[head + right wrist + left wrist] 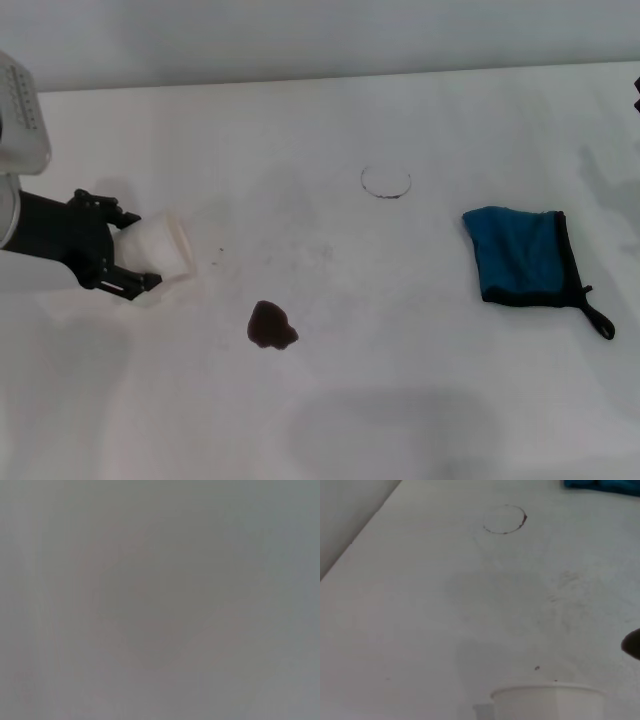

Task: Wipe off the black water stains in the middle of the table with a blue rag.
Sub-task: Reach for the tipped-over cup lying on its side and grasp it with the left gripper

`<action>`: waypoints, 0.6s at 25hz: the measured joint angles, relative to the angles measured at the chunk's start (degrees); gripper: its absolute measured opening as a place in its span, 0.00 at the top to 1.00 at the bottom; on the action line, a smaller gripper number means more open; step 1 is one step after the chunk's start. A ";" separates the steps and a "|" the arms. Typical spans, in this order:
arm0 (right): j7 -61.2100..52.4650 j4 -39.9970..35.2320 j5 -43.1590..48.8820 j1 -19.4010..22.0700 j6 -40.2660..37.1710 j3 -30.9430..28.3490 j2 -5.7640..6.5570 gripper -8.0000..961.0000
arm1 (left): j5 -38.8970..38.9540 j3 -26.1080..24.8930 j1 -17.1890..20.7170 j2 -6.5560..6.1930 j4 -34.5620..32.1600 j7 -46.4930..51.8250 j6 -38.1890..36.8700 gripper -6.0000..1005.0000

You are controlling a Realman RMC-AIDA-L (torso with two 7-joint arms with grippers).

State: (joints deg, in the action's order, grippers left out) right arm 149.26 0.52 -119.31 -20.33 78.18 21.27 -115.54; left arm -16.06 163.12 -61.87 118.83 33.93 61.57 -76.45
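Note:
The black water stains lie mid-table: a brownish-black blob (271, 327) and a thin dark ring (386, 182). The ring also shows in the left wrist view (505, 519), with the blob's edge (632, 644) at the side. The blue rag (525, 255) lies folded flat at the right, black loop toward the front; a corner of it shows in the left wrist view (602, 485). My left gripper (147, 250) is at the left, open around a white paper cup (160, 245), left of the blob. The right gripper is out of view; its wrist view shows only plain grey.
The white table (400, 400) has faint grey smudges and tiny specks (537, 668) between cup and ring. The cup's rim (547, 702) fills the near edge of the left wrist view. The table's far edge meets a grey wall.

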 joint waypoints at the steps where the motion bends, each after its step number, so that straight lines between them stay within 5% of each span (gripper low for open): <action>1: 0.04 0.01 -0.10 0.05 0.01 0.00 -0.02 0.10 | -0.16 0.00 0.03 0.00 -0.25 0.23 0.13 0.13; 15: 0.15 0.00 -0.14 0.12 -0.10 0.00 -0.03 0.10 | 0.44 0.00 1.91 0.01 -2.11 1.08 1.90 0.14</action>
State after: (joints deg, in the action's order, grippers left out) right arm 149.41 0.53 -119.45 -20.21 78.08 21.27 -115.57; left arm -15.62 163.12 -59.96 118.83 31.81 62.65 -74.55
